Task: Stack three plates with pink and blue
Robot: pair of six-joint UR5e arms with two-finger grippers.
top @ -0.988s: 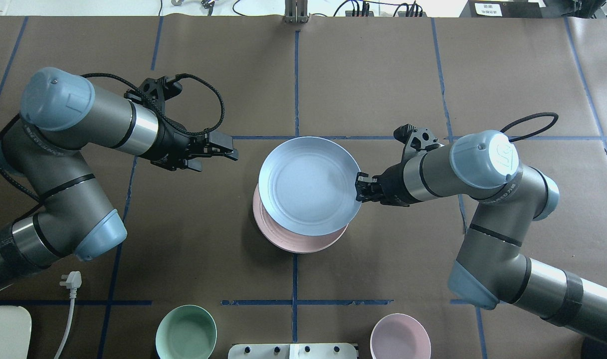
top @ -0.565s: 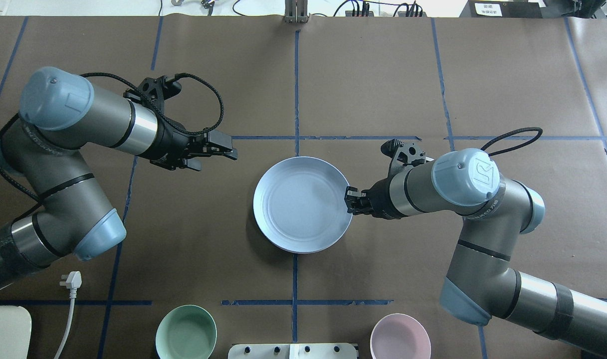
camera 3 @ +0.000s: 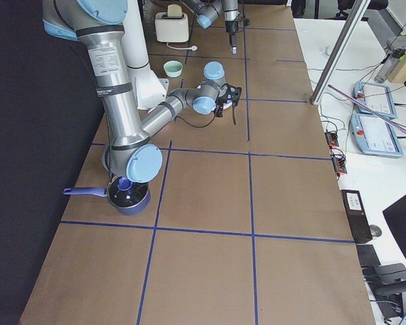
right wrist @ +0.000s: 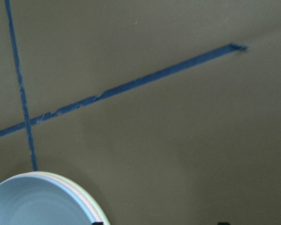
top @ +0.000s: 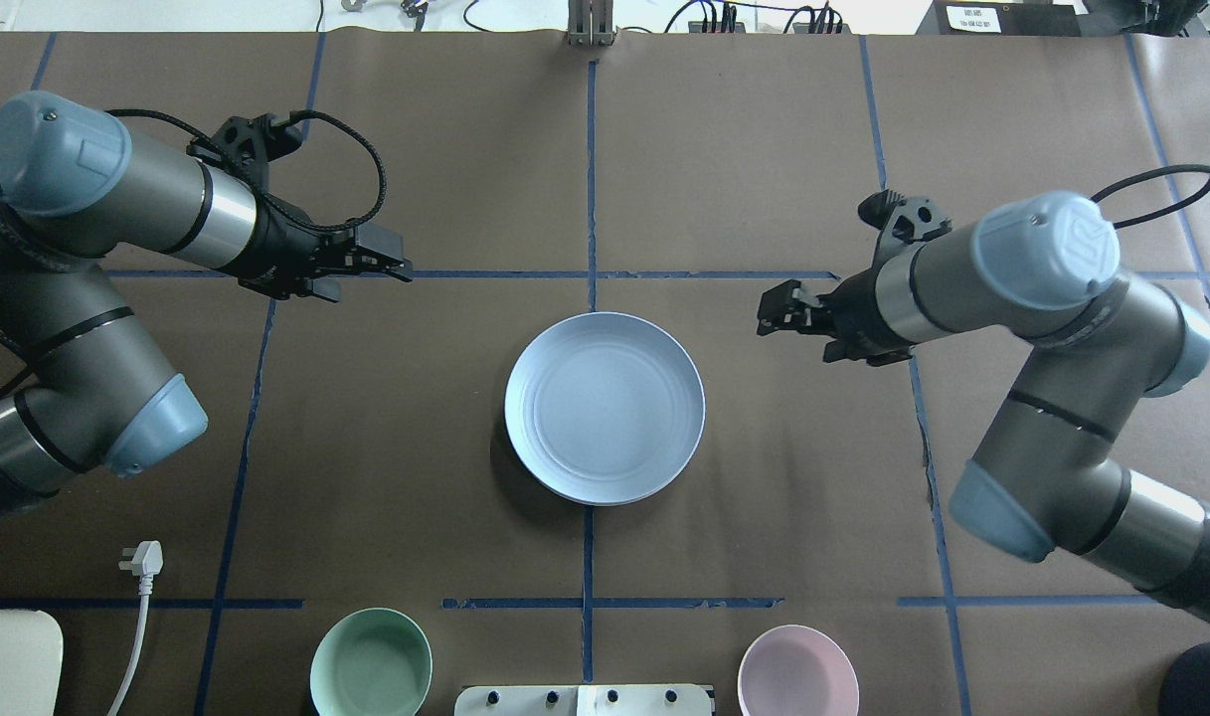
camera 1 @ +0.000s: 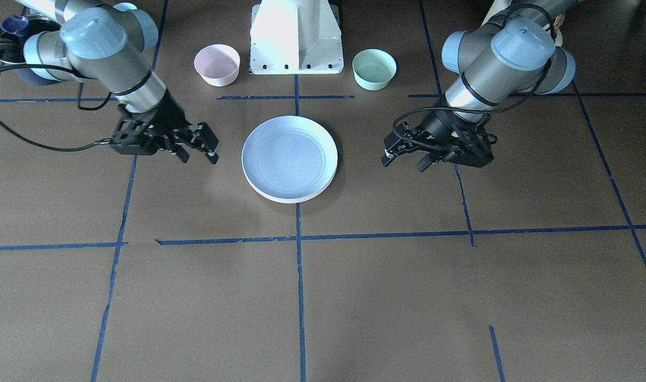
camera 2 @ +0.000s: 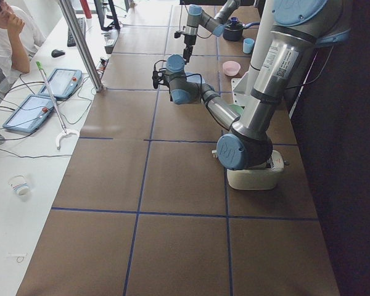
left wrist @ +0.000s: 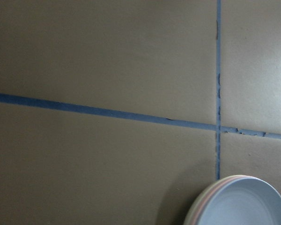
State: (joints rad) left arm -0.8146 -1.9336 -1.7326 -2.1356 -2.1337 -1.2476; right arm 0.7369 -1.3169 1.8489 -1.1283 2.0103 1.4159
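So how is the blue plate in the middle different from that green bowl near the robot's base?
The blue plate is wide and shallow; the mint bowl is narrower and deeper. The blue plate tops a stack, with rims of the pink plate and the cream plate peeking out beneath; the mint bowl stands alone. Both are round, matte and empty.

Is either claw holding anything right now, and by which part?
Nothing is held. The left claw and right claw are both open, well apart from the blue plate.
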